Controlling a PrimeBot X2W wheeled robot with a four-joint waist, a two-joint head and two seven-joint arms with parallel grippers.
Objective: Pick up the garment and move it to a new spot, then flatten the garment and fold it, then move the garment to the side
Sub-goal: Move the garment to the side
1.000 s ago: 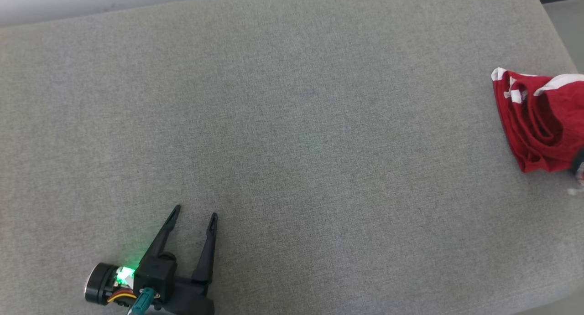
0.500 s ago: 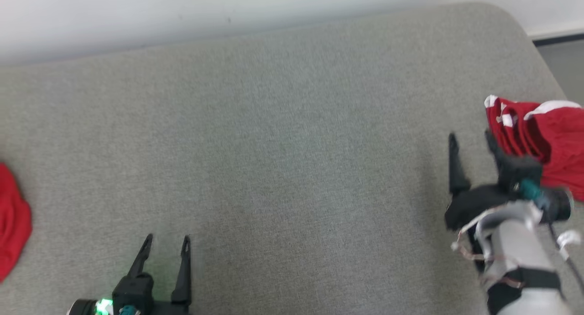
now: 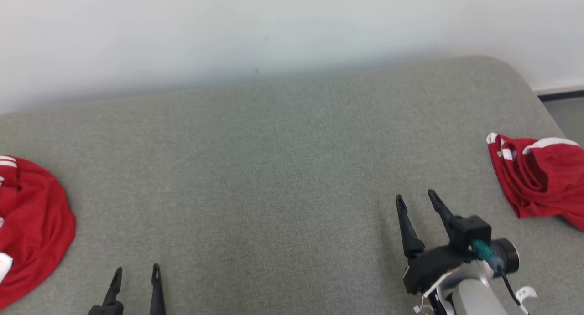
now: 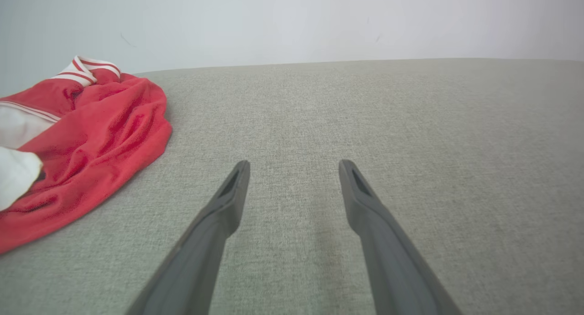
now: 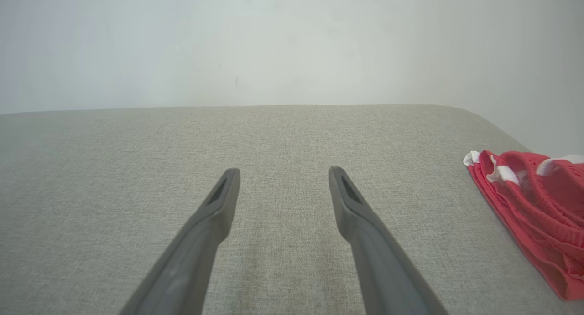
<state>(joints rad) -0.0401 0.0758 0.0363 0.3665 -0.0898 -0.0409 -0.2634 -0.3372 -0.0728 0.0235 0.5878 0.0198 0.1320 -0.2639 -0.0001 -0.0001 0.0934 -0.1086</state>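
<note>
A crumpled red garment (image 3: 32, 214) with white stripes lies at the left edge of the grey cushion (image 3: 273, 169); in the left wrist view the garment (image 4: 91, 142) sits left of my fingers. My left gripper (image 3: 137, 268) is open at the bottom left, to the right of that garment and apart from it; the open left gripper (image 4: 294, 164) holds nothing. My right gripper (image 3: 415, 195) is open at the lower right, over bare cushion. In its own wrist view the right gripper (image 5: 284, 170) has nothing between its fingers.
A second red garment (image 3: 538, 178) with white trim lies bunched near the cushion's right edge, right of my right gripper and apart from it; it is also in the right wrist view (image 5: 534, 196). A pale wall (image 3: 273, 28) runs behind the cushion.
The camera has tilted up, bringing the wall and the left garment into the picture. My right gripper came into view beside the right garment and now stands further from it, still open.
</note>
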